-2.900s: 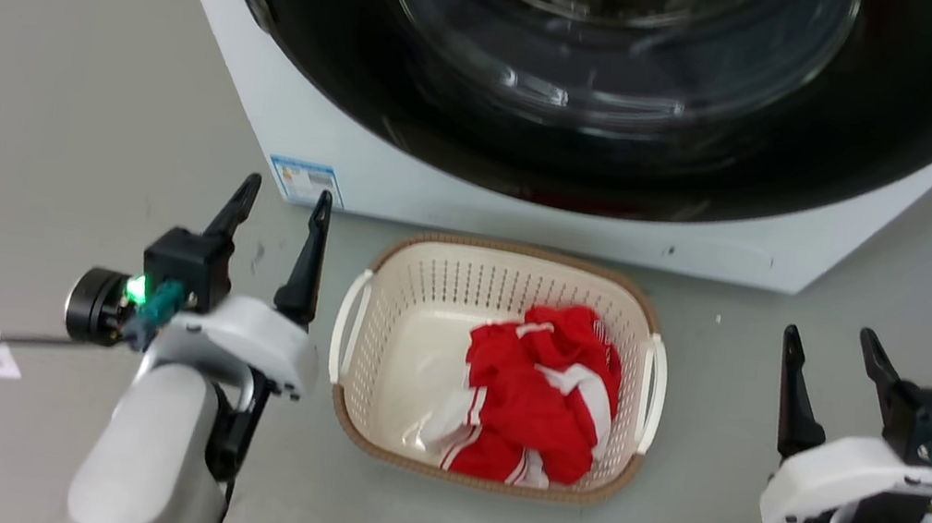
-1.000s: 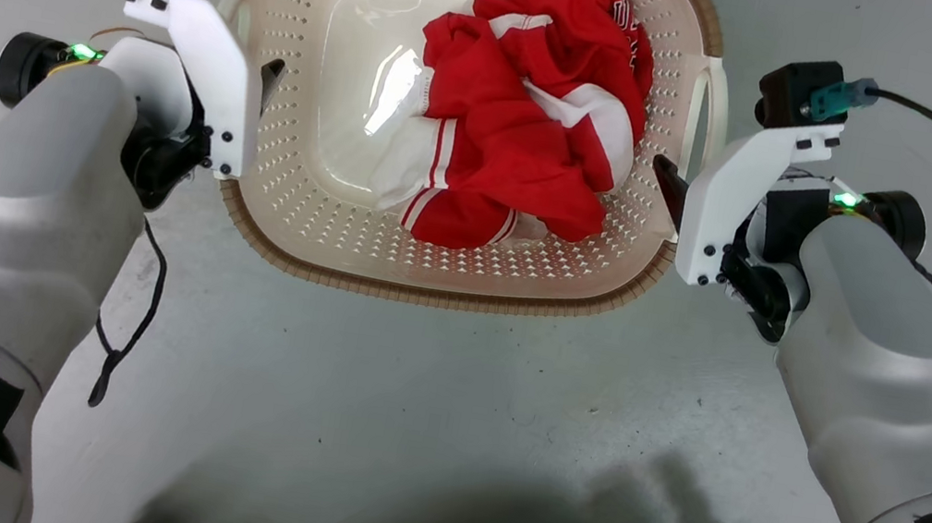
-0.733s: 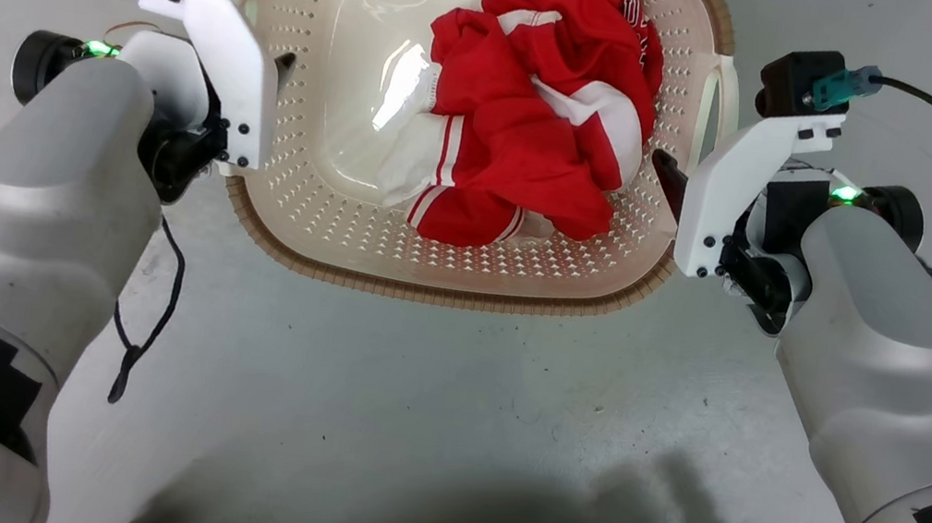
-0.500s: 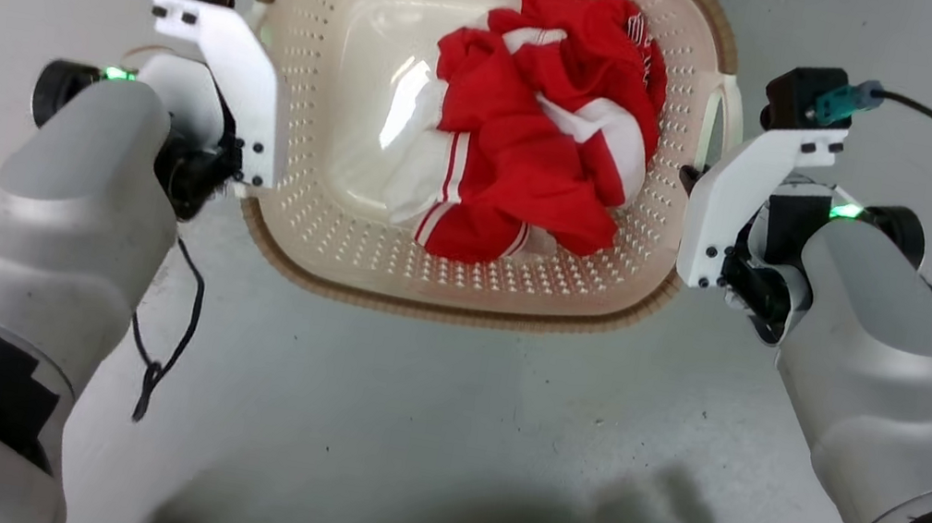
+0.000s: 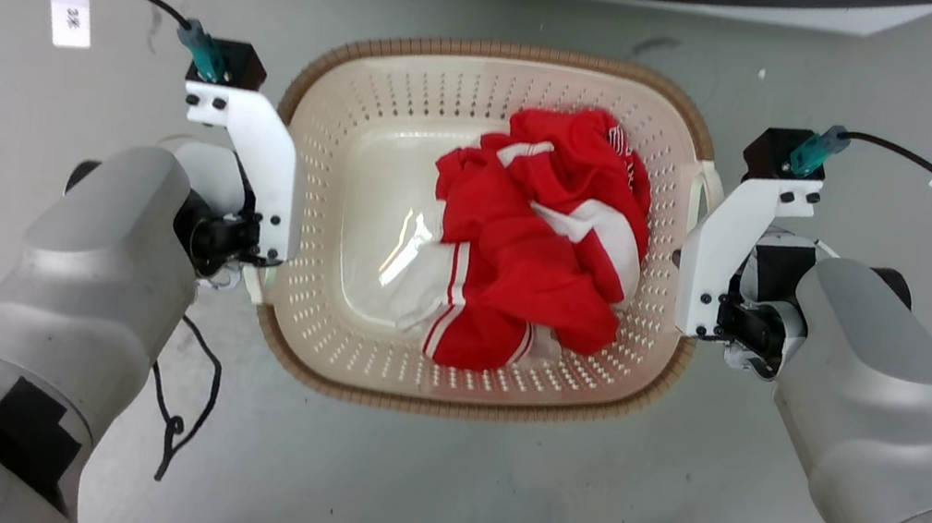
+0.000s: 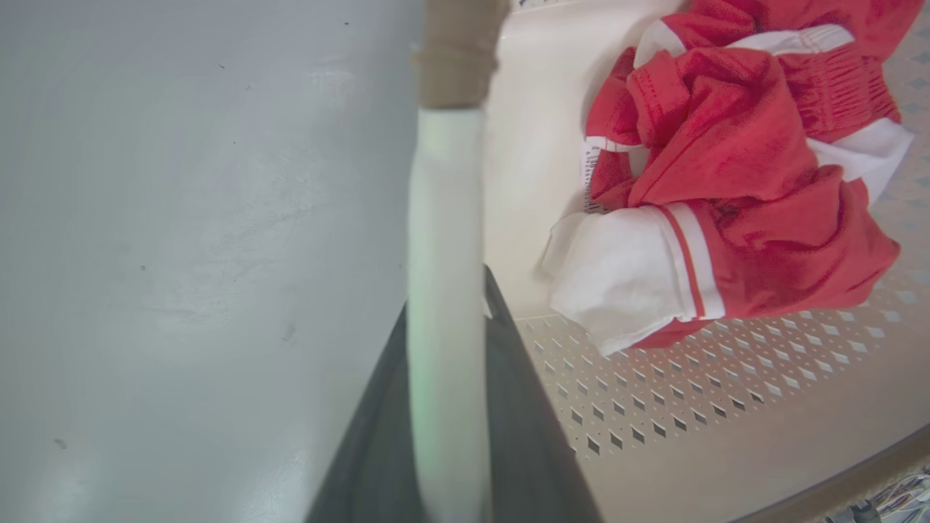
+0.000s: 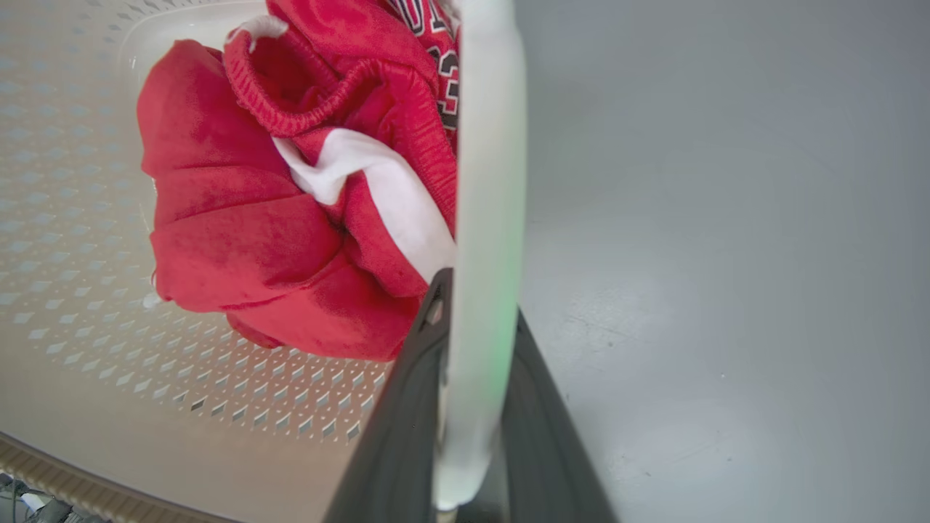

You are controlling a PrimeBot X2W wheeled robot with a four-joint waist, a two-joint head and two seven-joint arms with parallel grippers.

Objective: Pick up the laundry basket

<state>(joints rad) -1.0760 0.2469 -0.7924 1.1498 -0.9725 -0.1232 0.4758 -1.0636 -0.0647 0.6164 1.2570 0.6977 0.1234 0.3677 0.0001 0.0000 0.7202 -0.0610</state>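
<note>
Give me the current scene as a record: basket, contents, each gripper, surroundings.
laundry basket: cream, perforated, brown rim, upright; resting on or just above the grey floor, cannot tell which
contents: crumpled red and white clothing, toward the basket's right side
left gripper: a finger on either side of the left handle, shut on it
right gripper: a finger on either side of the right handle, shut on it
washer: white base along the head view's top edge, beyond the basket

laundry basket point(image 5: 457, 379) | cream perforated plastic, brown rim | upright, level
</note>
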